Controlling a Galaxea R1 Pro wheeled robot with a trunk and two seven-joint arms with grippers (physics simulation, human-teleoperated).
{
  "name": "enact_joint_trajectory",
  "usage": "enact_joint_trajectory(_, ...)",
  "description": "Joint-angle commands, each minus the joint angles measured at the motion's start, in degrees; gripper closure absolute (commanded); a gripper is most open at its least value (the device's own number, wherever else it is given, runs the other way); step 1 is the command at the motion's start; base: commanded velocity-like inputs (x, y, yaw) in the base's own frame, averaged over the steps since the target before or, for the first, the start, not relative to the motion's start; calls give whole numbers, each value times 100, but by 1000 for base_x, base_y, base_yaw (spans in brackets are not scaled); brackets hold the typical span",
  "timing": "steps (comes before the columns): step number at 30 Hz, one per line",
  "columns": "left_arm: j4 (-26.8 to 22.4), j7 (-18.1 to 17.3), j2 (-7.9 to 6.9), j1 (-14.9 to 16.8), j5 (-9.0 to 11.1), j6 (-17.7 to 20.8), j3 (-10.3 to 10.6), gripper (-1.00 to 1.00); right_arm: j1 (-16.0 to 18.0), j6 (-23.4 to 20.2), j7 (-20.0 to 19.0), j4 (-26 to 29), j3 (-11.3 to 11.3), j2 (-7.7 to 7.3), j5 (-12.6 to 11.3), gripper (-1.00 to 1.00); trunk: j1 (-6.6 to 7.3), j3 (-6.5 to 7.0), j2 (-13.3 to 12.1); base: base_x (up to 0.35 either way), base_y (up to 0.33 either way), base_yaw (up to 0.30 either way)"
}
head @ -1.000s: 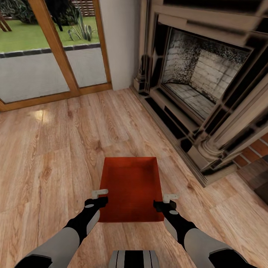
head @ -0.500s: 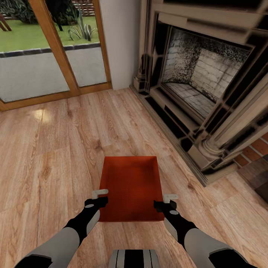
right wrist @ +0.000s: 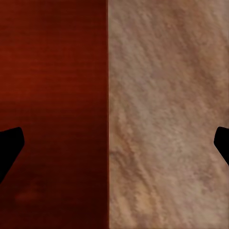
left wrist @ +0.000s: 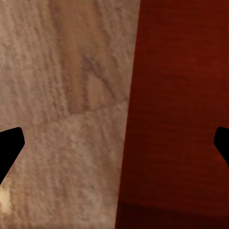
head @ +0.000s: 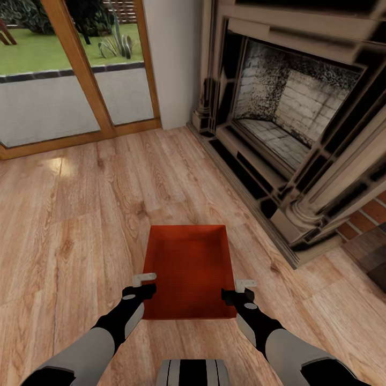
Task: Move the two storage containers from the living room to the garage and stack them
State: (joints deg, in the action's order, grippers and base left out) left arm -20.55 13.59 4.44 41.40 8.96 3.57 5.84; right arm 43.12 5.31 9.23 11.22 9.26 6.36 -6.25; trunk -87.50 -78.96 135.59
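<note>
Pincers: left pincer (head: 145, 278) spread wide astride the left wall of one orange-red storage container (head: 188, 271); right pincer (head: 245, 283) likewise spread astride its right wall. Container: open-topped, on the wood-plank floor (head: 80, 214) of the living room, near the fireplace (head: 289, 118) and glass doors (head: 69, 69).

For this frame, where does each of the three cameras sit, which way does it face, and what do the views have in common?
Head view: on the robot's head, looking forward and down at the storage container on the wood-plank floor, fireplace beyond; both forearms, the left gripper and right gripper show.
Left wrist view: looks down along open fingers straddling the container's wall.
Right wrist view: likewise, fingers open.
Shared: all three views show the container and the floor.
</note>
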Motion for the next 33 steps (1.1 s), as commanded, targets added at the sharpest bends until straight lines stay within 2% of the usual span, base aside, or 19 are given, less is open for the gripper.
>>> enact_joint_trajectory(1,-11,44,-3,0,51,30,53,-100,3,18,27,-6,49,-2,-61,-100,1,-3,1,0,0,0)
enact_joint_trajectory(20,-22,111,9,-1,61,30,43,-100,3,12,35,-6,49,-6,-68,-100,1,-3,1,0,0,0)
enact_joint_trajectory(26,-22,110,13,-1,68,30,41,-100,3,13,35,-6,49,-4,-70,-100,-131,-111,242,0,0,0)
enact_joint_trajectory(33,-25,111,9,-1,70,30,40,-100,4,7,29,-6,49,-3,-65,-100,-131,-111,242,0,0,0)
